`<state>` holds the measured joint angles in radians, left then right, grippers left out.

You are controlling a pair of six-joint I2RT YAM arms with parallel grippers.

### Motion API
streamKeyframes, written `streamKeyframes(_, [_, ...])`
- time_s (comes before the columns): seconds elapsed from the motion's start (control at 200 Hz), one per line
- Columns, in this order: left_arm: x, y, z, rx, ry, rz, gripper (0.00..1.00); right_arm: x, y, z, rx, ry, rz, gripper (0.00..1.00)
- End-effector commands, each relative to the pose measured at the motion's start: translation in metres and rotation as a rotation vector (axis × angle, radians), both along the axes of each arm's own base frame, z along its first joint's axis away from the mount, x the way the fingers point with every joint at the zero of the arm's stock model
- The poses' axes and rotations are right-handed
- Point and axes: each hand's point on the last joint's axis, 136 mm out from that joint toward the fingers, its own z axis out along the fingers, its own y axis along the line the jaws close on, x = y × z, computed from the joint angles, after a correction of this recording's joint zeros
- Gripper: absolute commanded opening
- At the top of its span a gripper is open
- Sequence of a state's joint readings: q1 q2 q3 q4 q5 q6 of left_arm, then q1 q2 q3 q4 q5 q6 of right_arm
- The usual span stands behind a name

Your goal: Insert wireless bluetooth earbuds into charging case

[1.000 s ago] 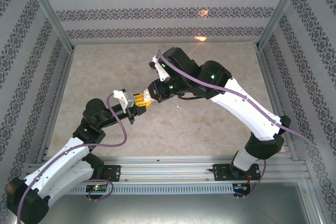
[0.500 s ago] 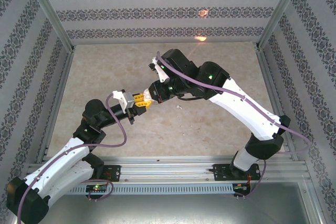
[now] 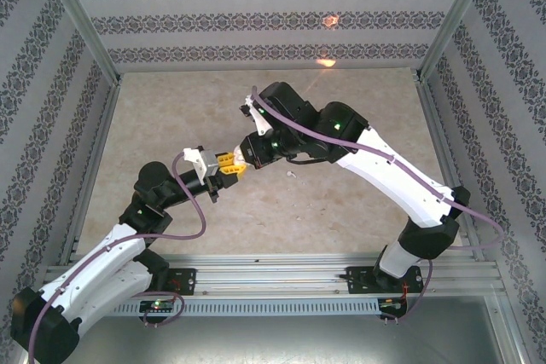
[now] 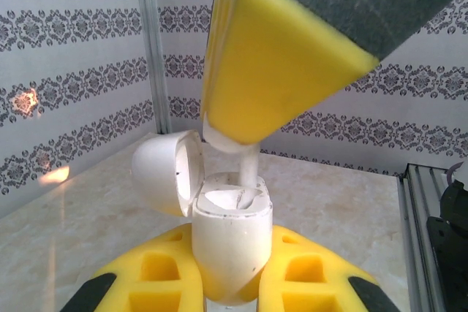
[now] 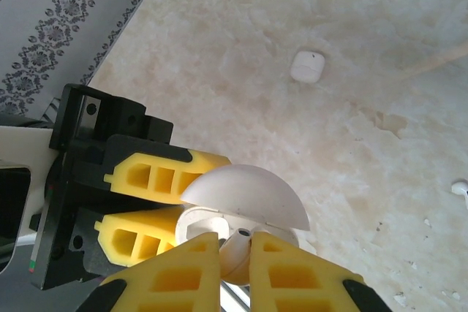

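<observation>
The left arm has not moved since a second ago; the left gripper [image 3: 229, 164] stays clamped on the lower half of the case [image 4: 230, 242], held upright above the table [image 3: 341, 210] near its middle, with the lid [image 4: 164, 172] hinged open to the left; just right of it, the right gripper [image 5: 235, 250] has its jaws narrow, pinching an earbud [image 4: 247, 169] whose stem reaches into the case's open top; the right arm's elbow joints have shifted slightly left, while the fingertips meet at the same spot; a loose earbud [image 5: 307, 66] lies on the table, well apart to the right.
</observation>
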<state>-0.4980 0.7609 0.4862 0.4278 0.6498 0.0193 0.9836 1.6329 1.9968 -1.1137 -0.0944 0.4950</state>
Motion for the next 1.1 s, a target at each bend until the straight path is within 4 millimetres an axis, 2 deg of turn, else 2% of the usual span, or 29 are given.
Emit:
streamKeyframes(0.0, [-0.009, -0.002, 0.013, -0.030, -0.048, -0.029, 0.00, 0.004, -0.004, -0.007, -0.014, 0.005, -0.013, 0.12])
streamKeyframes(0.385, [-0.009, -0.001, 0.015, -0.031, -0.055, -0.026, 0.00, 0.004, -0.009, -0.016, -0.050, 0.033, -0.039, 0.15])
streamKeyframes(0.545, [-0.009, -0.001, 0.015, -0.031, -0.054, -0.024, 0.00, 0.004, -0.011, -0.018, -0.059, 0.038, -0.046, 0.26])
streamKeyframes(0.874, [-0.010, -0.001, 0.014, -0.033, -0.046, -0.028, 0.00, 0.008, -0.013, -0.008, -0.038, 0.018, -0.052, 0.30])
streamKeyframes(1.094, [-0.009, -0.001, 0.014, -0.030, -0.046, -0.027, 0.00, 0.007, -0.005, -0.008, 0.042, 0.086, -0.029, 0.33])
